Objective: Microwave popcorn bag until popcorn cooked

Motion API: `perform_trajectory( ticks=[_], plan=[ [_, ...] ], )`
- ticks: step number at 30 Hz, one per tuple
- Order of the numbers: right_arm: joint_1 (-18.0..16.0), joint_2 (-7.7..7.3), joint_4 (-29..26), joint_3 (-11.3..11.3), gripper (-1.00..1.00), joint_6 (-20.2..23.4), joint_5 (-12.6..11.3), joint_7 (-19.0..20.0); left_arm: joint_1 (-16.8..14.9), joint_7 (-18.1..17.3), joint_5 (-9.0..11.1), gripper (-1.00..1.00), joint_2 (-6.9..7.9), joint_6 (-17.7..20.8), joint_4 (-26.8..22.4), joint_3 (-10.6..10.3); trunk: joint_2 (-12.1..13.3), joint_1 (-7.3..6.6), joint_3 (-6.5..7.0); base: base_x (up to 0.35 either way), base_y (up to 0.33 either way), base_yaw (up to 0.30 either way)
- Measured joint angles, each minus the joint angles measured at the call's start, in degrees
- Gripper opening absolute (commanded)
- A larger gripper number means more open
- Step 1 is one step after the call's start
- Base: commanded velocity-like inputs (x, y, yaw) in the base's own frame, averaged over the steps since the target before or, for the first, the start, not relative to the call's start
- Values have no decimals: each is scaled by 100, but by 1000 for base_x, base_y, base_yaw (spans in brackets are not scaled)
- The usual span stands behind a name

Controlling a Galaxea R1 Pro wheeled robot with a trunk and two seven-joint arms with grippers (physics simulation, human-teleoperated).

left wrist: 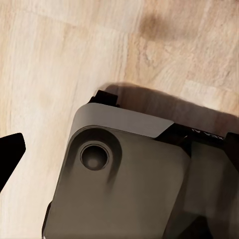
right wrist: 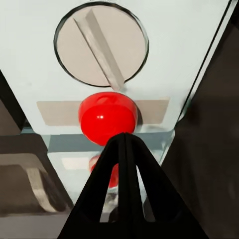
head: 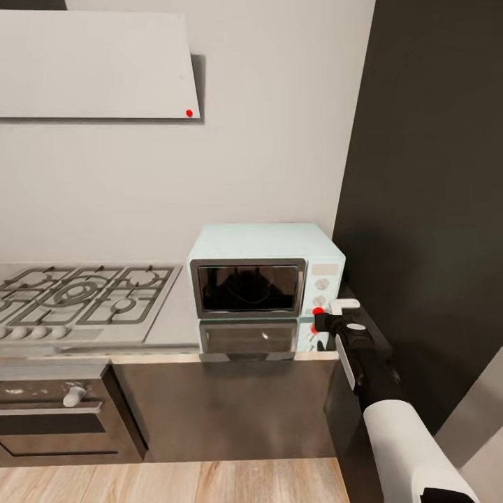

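Note:
The pale mint-blue microwave point(head: 265, 269) stands on the grey countertop point(head: 173, 328) against the wall, with its dark glass door shut. My right gripper point(head: 321, 315) is at the lower end of the microwave's white control panel. In the right wrist view its black fingers are shut together into a point point(right wrist: 123, 137), with the tip against a round red button point(right wrist: 107, 115) just below a pale knob point(right wrist: 101, 44). The popcorn bag is hidden from view. A single dark finger point(left wrist: 10, 152) of my left gripper hangs over the wood floor point(left wrist: 59, 59).
A steel gas hob point(head: 77, 297) lies left of the microwave, with a black built-in oven point(head: 56, 412) under it. A tall dark cabinet point(head: 433, 175) rises close to my right arm. A grey hood point(head: 98, 63) hangs on the wall. My own base point(left wrist: 124, 184) shows below the left wrist.

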Motion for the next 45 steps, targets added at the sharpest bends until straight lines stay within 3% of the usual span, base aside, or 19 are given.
perform_trajectory(
  ticks=[38, 45],
  plan=[
    [65, 1, 169, -2, -100, -14, -19, 3, 1, 1, 0, 100, 0, 0, -2, 0, -2, -43, -1, 51, 0, 0],
    [6, 0, 164, -5, -100, -18, -15, 2, 0, 7, 9, 100, 0, -7, -1, 3, 1, 3, 0, -97, 0, 0]
  ],
)
